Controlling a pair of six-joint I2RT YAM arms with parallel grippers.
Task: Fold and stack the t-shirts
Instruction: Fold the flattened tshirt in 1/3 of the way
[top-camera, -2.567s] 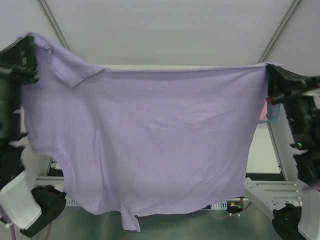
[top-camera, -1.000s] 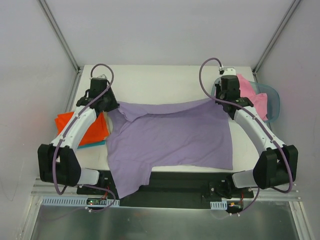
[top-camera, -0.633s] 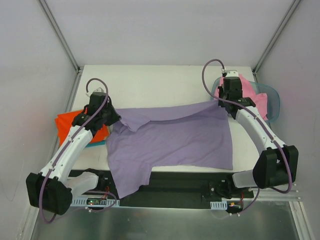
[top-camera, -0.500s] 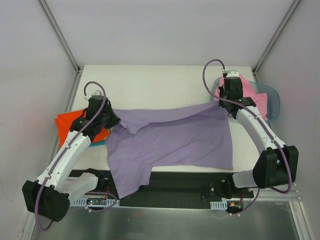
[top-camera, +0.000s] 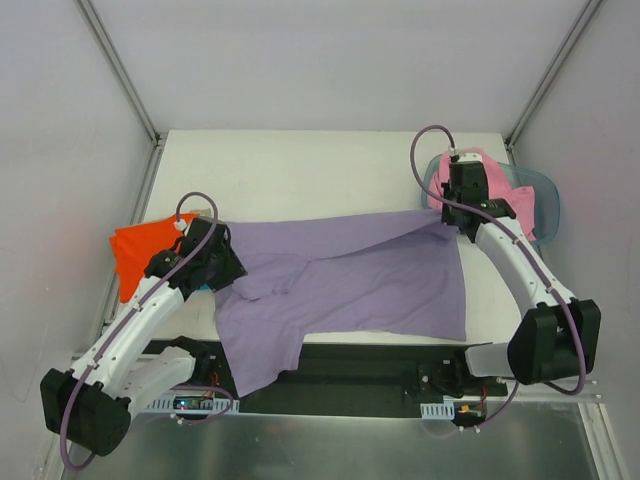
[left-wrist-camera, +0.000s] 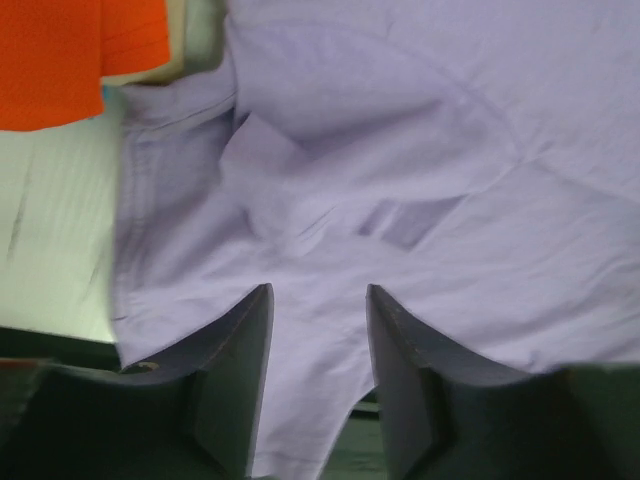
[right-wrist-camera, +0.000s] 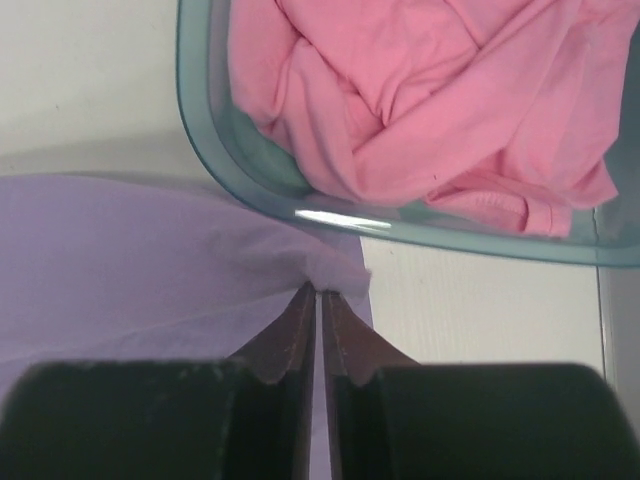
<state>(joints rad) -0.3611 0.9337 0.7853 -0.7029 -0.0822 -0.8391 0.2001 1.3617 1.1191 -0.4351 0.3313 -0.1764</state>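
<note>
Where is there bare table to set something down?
The far strip of table, between the lavender shirt and the back wall, is bare. Crowded: the left side with the orange shirt and left gripper, and the far right corner with the basket.

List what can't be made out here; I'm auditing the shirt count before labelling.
Top view: the left arm covers part of the orange-red t-shirt; anything beneath is hidden.
Right wrist view: the frame edge cuts off the pink t-shirt and basket.
Left wrist view: the lavender t-shirt is blurred and runs off-frame.
</note>
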